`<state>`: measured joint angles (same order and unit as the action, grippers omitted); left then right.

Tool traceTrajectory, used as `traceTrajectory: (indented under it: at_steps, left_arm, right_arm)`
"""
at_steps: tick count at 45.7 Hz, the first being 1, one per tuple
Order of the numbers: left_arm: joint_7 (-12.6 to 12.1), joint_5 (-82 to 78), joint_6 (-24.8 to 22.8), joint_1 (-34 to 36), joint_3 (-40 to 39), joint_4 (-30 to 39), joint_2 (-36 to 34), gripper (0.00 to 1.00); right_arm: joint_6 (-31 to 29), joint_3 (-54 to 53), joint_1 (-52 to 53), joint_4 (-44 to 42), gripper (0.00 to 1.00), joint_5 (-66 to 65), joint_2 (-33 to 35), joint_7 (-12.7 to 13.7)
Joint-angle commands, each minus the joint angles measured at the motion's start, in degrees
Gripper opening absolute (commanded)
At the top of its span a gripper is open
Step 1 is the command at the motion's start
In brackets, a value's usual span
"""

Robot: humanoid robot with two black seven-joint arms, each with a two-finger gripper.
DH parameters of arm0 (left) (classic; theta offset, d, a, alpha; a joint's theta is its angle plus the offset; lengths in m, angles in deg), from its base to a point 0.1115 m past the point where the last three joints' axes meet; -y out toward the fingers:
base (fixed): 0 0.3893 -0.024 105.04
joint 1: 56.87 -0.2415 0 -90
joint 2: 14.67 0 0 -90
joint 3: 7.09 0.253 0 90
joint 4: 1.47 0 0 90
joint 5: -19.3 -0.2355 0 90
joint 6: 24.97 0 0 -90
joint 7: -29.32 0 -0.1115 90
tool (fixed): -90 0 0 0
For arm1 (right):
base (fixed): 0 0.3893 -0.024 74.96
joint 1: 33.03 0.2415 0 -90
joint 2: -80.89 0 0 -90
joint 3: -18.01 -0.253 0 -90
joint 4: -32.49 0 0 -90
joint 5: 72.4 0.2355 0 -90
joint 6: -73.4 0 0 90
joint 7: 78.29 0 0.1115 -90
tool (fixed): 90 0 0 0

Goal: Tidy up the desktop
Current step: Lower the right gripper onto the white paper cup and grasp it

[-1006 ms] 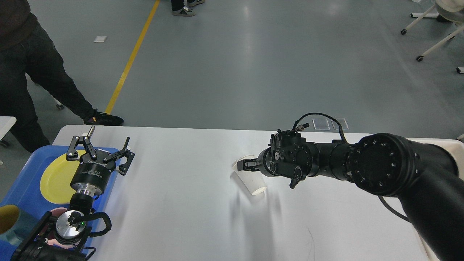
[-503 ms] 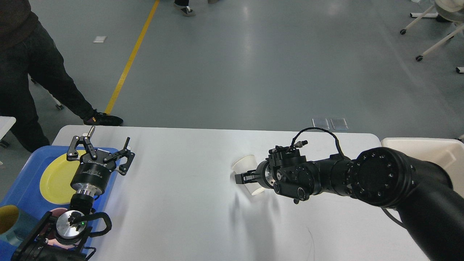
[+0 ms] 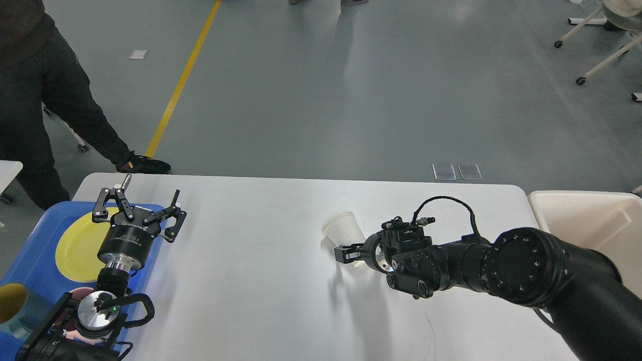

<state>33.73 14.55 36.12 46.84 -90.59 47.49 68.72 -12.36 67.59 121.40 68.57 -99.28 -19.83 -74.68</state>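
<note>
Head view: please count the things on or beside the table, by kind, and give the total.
Paper cup, tilted, on the table: 1
Blue tray: 1
Yellow plate on the tray: 1
Teal cup, partly cut off: 1
Beige bin: 1
Pink dish in the tray: 1
Total: 6

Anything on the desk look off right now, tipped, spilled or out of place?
Yes: a white paper cup lies tipped on its side mid-desktop, with the right end effector at its lower end. No spill shows. Near the front edge, a thin dark mark crosses the white surface.
</note>
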Motion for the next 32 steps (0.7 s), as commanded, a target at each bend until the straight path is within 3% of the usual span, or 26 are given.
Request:
traceTrajectory:
  at_steps: [1, 5, 7, 11, 18, 27, 32]
  left_arm:
    - [0.0, 0.0, 0.0, 0.0, 0.0, 0.0, -0.1, 0.97]
    - [0.0, 0.0, 0.0, 0.0, 0.0, 0.0, -0.1, 0.97]
    - [0.0, 0.0, 0.0, 0.0, 0.0, 0.0, -0.1, 0.97]
    - [0.1, 0.0, 0.0, 0.0, 0.0, 0.0, -0.1, 0.97]
    - [0.0, 0.0, 0.0, 0.0, 0.0, 0.0, -0.1, 0.97]
    - [0.0, 0.0, 0.0, 0.0, 0.0, 0.0, -0.1, 0.97]
    - [0.0, 0.0, 0.0, 0.0, 0.0, 0.0, -0.1, 0.97]
  right_arm:
    - [0.5, -0.1, -0.5, -0.7, 0.89, 0.2, 0.1, 0.0]
    - [0.6, -0.3, -0.6, -0.3, 0.8, 0.4, 0.1, 0.0]
    - [0.6, -0.4, -0.6, 0.0, 0.68, 0.5, 0.1, 0.0]
    - [0.6, -0.4, -1.5, 0.2, 0.32, 0.6, 0.1, 0.1]
    - [0.6, -1.4, -1.9, 0.3, 0.03, 1.5, 0.1, 0.3]
    - [0.3, -4.1, 0.2, 1.3, 0.0, 4.7, 0.9, 0.4]
    - [-0.2, -4.5, 4.3, 7.6, 0.0, 8.1, 5.3, 0.4]
